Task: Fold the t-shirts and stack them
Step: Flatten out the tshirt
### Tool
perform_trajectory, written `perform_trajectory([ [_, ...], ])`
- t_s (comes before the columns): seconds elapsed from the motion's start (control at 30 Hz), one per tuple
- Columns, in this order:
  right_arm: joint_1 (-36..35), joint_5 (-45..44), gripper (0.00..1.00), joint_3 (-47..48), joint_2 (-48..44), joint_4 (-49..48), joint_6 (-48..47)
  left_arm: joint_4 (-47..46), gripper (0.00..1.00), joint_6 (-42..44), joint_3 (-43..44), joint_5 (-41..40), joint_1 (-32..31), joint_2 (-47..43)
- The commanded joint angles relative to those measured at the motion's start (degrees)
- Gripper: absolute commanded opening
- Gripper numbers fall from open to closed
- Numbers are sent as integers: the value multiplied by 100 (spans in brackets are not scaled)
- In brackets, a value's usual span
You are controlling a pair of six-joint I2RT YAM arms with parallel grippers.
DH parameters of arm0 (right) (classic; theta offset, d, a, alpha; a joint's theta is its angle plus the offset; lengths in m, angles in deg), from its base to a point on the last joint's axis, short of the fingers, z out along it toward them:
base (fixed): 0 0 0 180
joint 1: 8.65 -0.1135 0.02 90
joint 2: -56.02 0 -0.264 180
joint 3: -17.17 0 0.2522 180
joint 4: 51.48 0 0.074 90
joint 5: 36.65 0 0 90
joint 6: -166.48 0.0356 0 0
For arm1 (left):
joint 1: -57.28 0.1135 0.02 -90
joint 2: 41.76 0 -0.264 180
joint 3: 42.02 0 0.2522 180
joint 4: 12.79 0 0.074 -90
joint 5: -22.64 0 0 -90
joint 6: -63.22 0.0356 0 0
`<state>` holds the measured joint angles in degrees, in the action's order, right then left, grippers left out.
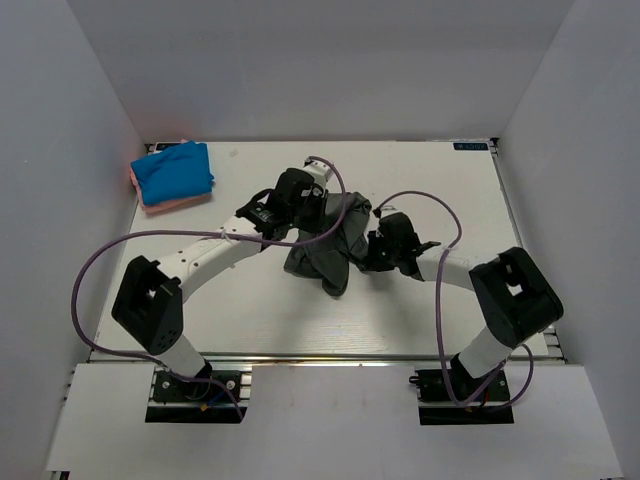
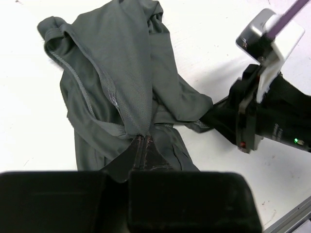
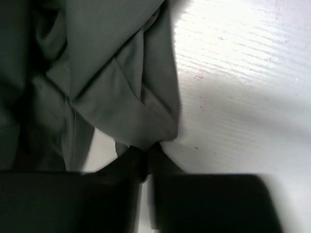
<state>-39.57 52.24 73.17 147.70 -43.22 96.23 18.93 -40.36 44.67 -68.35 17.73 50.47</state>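
The dark grey-green t-shirt [image 1: 328, 250] hangs bunched between my two grippers at the table's middle. My left gripper [image 1: 318, 212] is shut on its upper edge; in the left wrist view the cloth [image 2: 121, 87] runs into the closed fingertips [image 2: 144, 145]. My right gripper [image 1: 368, 250] is shut on the shirt's right edge; in the right wrist view the cloth [image 3: 107, 77] is pinched at the fingertips [image 3: 146, 158]. The bright blue folded tee [image 1: 174, 170] lies on the salmon-pink folded one [image 1: 170, 203] at the far left corner. The neck label does not show.
The white table [image 1: 470, 200] is walled by white panels at the back and both sides. Purple cables loop from both arms. The right arm's wrist [image 2: 272, 111] shows close beside the shirt in the left wrist view.
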Motion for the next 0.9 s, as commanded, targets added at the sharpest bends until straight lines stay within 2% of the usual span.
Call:
perform_trajectory([
  [0.0, -116, -531, 2, 224, 122, 102, 265, 6, 0, 5, -103, -251, 9, -635],
  [0.1, -160, -900, 0, 65, -351, -13, 425, 67, 0, 5, -156, -664, 9, -855],
  [0.17, -134, -1399, 0, 56, -1027, 75, 495, 234, 0, 58, -104, -1102, 61, -908],
  [0.37, -55, -2894, 0, 425, -2827, 856, 179, 331, 0, 5, -42, -1991, 61, -1400],
  [0.6, 77, -4028, 0, 900, -4051, 1226, -383, 639, 0, 75, 328, -3107, 61, -2101],
  [0.73, 147, -5176, 0, 1207, -4719, 1279, -586, 569, 0, 259, 275, -3678, 114, -2637],
  [0.87, 156, -5383, 0, 1575, -5212, 1244, -805, 603, 0, 330, 275, -4241, 114, -2999],
])
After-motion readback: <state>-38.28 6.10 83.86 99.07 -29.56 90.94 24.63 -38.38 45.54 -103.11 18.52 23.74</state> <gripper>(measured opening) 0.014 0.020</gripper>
